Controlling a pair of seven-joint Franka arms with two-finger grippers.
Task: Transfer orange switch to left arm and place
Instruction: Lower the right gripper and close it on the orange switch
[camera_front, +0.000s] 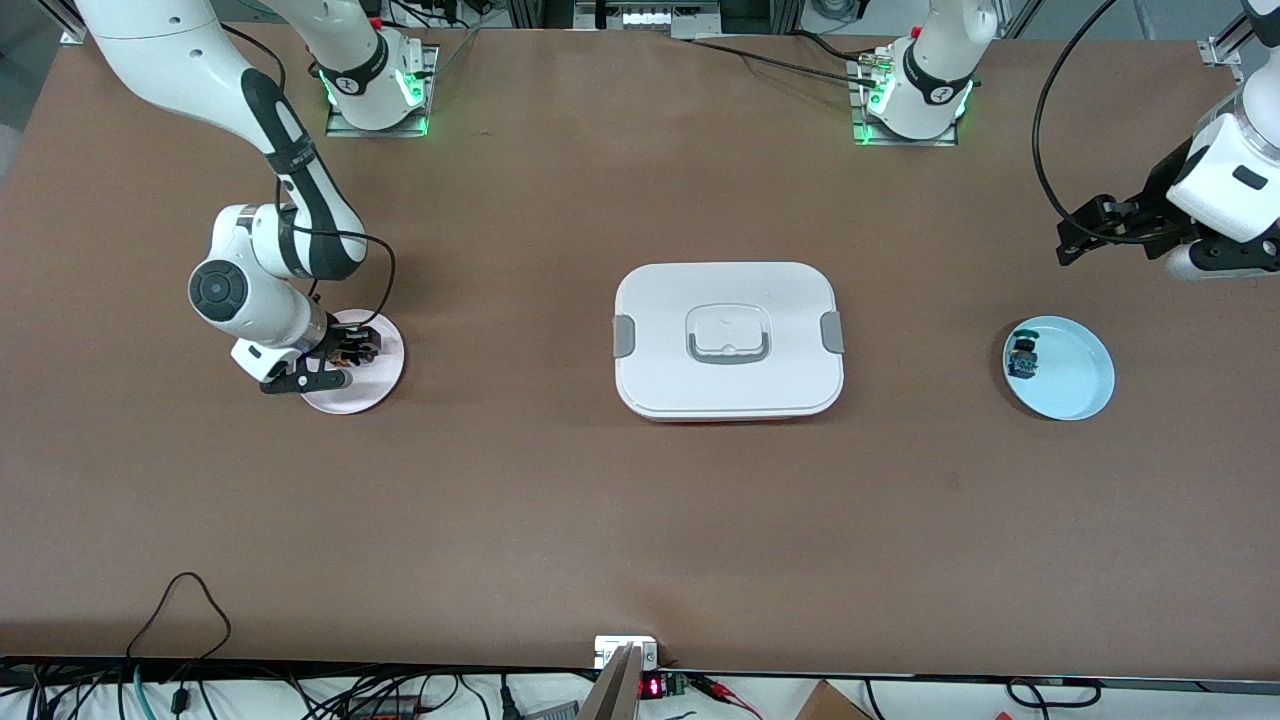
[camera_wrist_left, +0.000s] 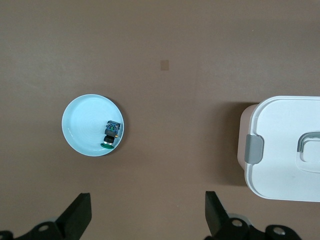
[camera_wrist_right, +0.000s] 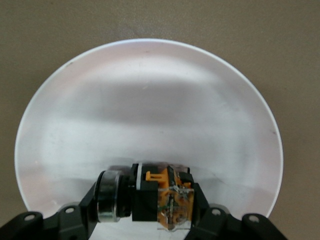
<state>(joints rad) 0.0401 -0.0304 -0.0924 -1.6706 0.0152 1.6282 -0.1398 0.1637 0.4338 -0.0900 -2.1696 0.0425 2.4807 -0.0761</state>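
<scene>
My right gripper (camera_front: 350, 352) is low over the pink plate (camera_front: 385, 385) toward the right arm's end of the table. It is shut on the orange switch (camera_wrist_right: 160, 197), a small black part with an orange body and a metal ring, lying on its side on the plate (camera_wrist_right: 150, 105). The white box (camera_front: 729, 340) with grey clips sits at the table's middle. My left gripper (camera_front: 1075, 235) hangs open and empty in the air toward the left arm's end, near the light-blue plate (camera_front: 1075, 375). In the left wrist view its fingers (camera_wrist_left: 80, 215) frame bare table.
A small blue-and-green switch (camera_front: 1022, 356) lies in the light-blue plate (camera_wrist_left: 82, 132). The box's corner (camera_wrist_left: 280, 150) shows in the left wrist view. Cables and a small display run along the table edge nearest the front camera.
</scene>
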